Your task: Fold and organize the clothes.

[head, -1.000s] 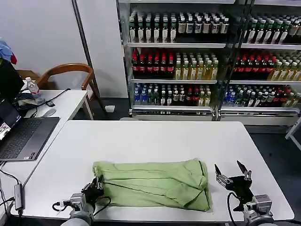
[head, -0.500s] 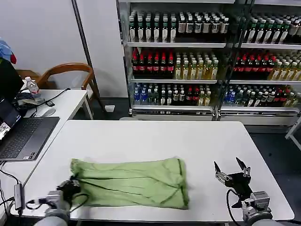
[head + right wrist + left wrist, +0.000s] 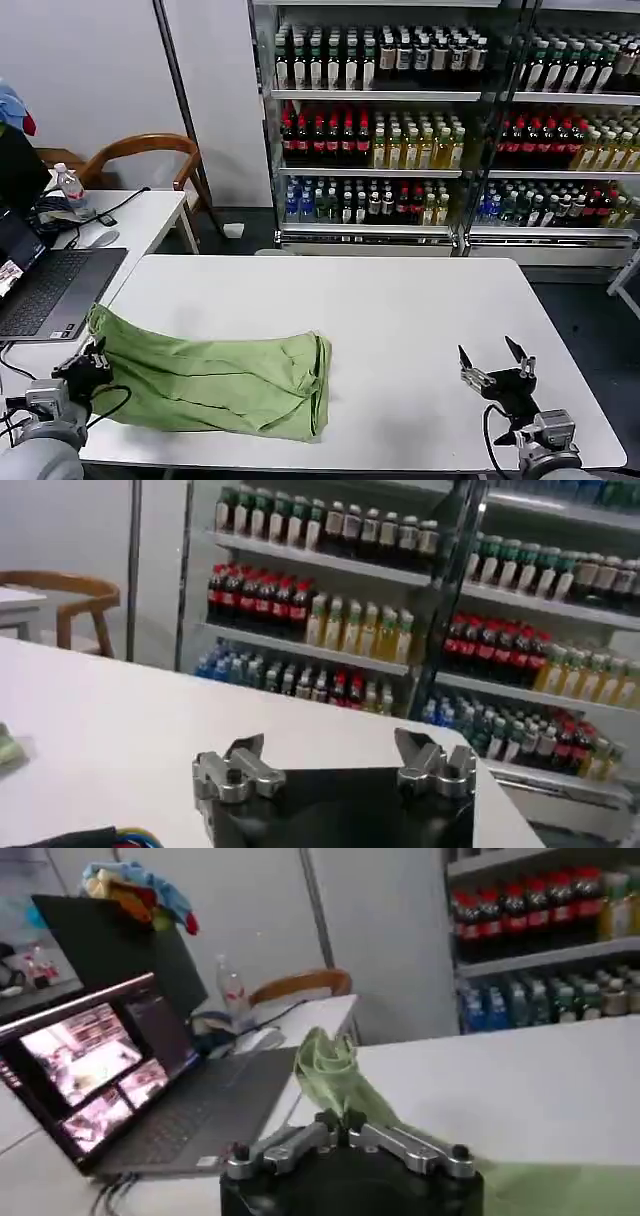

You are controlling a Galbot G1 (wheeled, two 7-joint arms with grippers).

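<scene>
At the near left corner of the white table [image 3: 400, 310], you see the left gripper [image 3: 93, 360] with its fingers closed together on the left end of the green shirt [image 3: 210, 380]. In the left wrist view, the fingers [image 3: 327, 1120] meet at a bunched ridge of the fabric [image 3: 335, 1073], which rises above them.

The shirt lies folded into a long band on the near left part of the table. Its left end reaches the table's left edge at the gripper; its right end, a thick fold, lies near the middle of the near edge. The visible side is plain green with creases running along its length.

At the near right corner, you see the right gripper [image 3: 497, 368] above the table surface with its fingers spread apart and nothing between them. It is well apart from the shirt. The right wrist view shows the same spread fingers [image 3: 245, 765] over bare table.

Beyond the left gripper, on a second table to the left, stands an open laptop [image 3: 45, 290]. Farther back on that table you see a water bottle [image 3: 68, 187], with a wooden chair [image 3: 150, 150] behind it.

At the far side of the room, shelves of bottled drinks [image 3: 400, 130] span the wall behind the white table.
</scene>
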